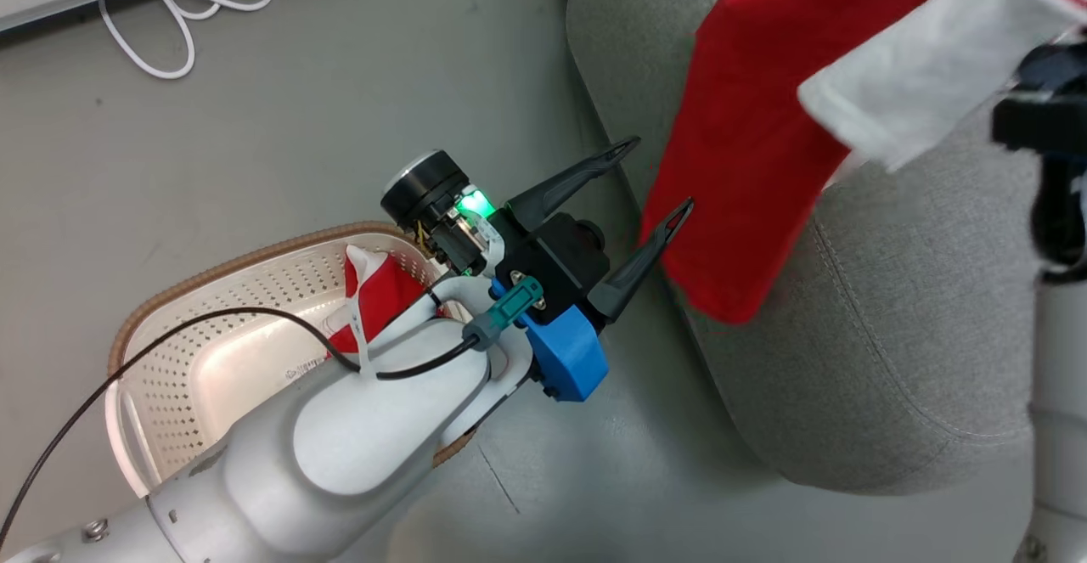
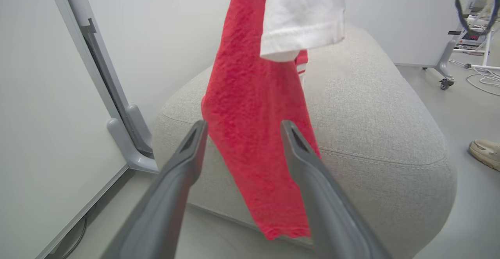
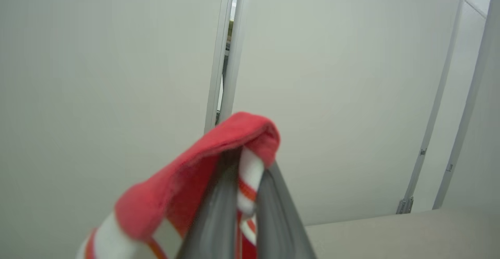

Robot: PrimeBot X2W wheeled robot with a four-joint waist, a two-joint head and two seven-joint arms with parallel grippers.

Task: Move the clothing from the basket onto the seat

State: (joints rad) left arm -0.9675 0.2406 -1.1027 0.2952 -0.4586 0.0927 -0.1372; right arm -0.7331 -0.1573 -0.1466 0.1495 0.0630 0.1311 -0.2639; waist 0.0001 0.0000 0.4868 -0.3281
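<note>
1. The right gripper (image 3: 250, 161) is pinched tight on the striped trim of the red-and-white garment (image 1: 747, 138), holding it aloft.
2. That garment hangs over the grey seat (image 1: 917, 308), at its edge nearest the basket (image 1: 195, 359).
3. The left gripper (image 1: 661, 174) is spread wide and empty, just beside the hanging cloth.
4. The second red garment (image 1: 382, 291) lies in the basket.

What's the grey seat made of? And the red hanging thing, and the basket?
The seat looks like grey woven cloth with stitched seams. The hanging garment seems soft, fuzzy red fabric, folding limply. The basket looks like cream plastic, dotted with holes.
</note>
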